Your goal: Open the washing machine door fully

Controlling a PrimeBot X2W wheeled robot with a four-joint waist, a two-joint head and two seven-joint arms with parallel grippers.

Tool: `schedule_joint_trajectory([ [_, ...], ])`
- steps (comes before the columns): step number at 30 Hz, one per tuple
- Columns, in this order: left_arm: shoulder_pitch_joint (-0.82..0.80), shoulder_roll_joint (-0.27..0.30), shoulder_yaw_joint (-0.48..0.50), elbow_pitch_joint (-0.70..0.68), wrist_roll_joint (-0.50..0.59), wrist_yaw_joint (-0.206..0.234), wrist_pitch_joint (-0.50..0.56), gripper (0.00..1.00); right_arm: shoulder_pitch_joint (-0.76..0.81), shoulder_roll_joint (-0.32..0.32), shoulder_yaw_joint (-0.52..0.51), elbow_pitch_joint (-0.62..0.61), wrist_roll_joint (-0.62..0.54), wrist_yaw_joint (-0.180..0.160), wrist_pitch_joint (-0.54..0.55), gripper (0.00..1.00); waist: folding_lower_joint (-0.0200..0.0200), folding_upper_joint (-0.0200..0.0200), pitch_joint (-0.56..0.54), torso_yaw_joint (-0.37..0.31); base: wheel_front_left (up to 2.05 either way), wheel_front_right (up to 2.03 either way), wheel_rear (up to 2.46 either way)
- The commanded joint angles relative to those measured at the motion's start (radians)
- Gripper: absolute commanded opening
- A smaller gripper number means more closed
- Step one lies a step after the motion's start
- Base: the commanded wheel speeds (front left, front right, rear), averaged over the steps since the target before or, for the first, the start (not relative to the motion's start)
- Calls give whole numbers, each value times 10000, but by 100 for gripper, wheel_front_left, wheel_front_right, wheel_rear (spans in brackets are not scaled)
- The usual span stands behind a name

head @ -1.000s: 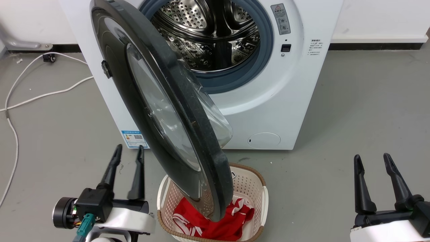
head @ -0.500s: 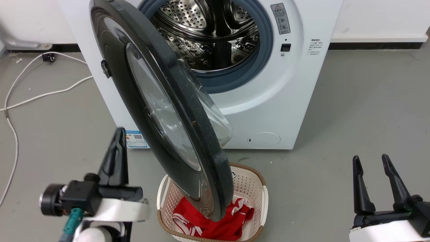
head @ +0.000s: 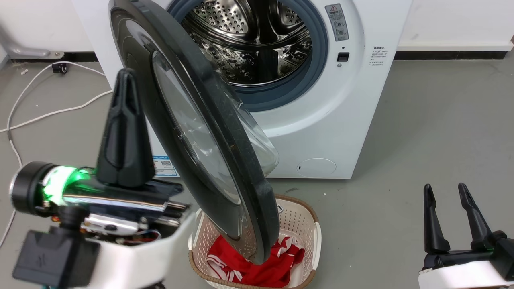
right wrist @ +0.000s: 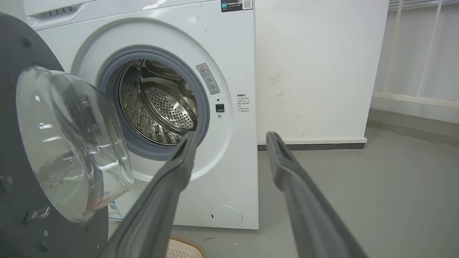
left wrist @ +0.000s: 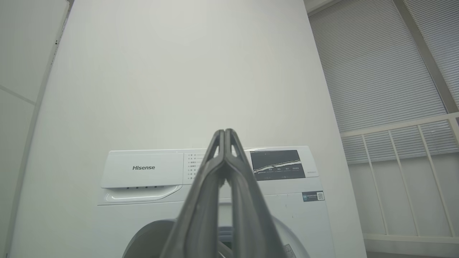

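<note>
- The washing machine (head: 321,120) stands on the grey floor (head: 433,132) against a white wall, its steel drum (head: 257,40) exposed inside the grey gasket.
- The washing machine door (head: 192,132) is hinged at the machine's left side and stands swung partway out, roughly edge-on to the head camera. Its clear glass bowl (right wrist: 71,143) faces the drum mouth.
- The door's lower rim hangs over a beige laundry basket (head: 297,224) on the floor in front of the machine, with red cloth (head: 249,265) inside.
- The left end effector (head: 125,78) is raised beside the door's outer face, fingers pressed together with nothing between them. I cannot tell whether it touches the door.
- In the left wrist view those closed fingers (left wrist: 215,168) point up past the machine's control panel (left wrist: 276,165).
- The right end effector (head: 444,188) sits low over the floor, well to the right of the basket, fingers spread apart and empty.
- A white cable (head: 40,114) lies on the floor to the left of the machine.
</note>
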Motion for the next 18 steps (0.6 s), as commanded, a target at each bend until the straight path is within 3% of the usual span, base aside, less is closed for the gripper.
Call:
schedule_joint_trajectory([
  [1,-46,-4,-152,-91,-93,-13,-19,0,-98,32,-9,40,28,-3,-48,100,0,0,-15,-10,0,0,0],
  [7,325,-3,-2360,231,-653,-501,228,0,-46,33,-72,101,-3,-3,-51,100,0,0,-111,-22,0,0,0],
  [12,874,79,-4134,1150,-1338,-712,1397,0,1,31,-93,116,0,-3,-56,100,0,0,-146,-10,0,0,0],
  [18,1382,363,-5092,2317,-1953,-770,2655,0,77,31,-37,121,38,-3,-53,100,0,0,-160,4,0,0,0],
])
